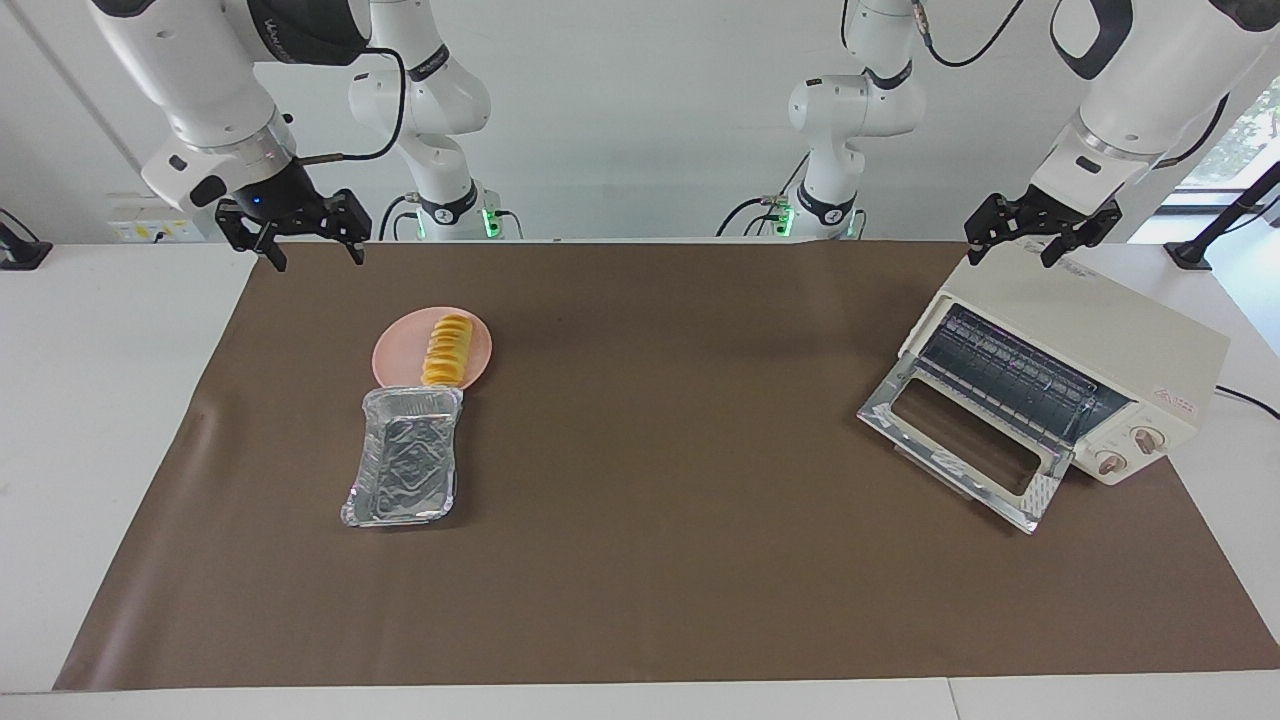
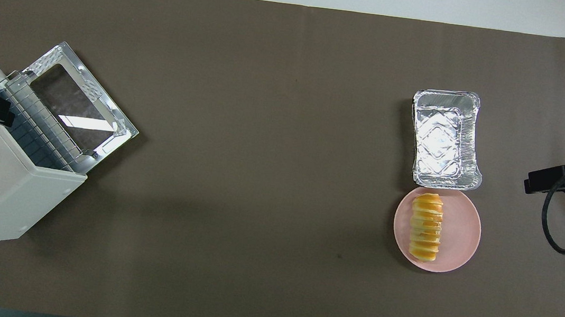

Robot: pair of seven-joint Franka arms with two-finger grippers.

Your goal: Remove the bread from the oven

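Bread, one loaf, lay on one pink plate touching one foil tray (oven door down); both grippers, left and right, hung wide apart, holding nothing.

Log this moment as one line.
bread: on plate | oven: door open | left gripper: open, over oven | right gripper: open, empty

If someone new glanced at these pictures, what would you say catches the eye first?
Probably the yellow bread, lying on a pink plate toward the right arm's end, with an empty foil tray touching the plate, farther from the robots. Next, the cream oven at the left arm's end, its glass door dropped open and its rack bare.
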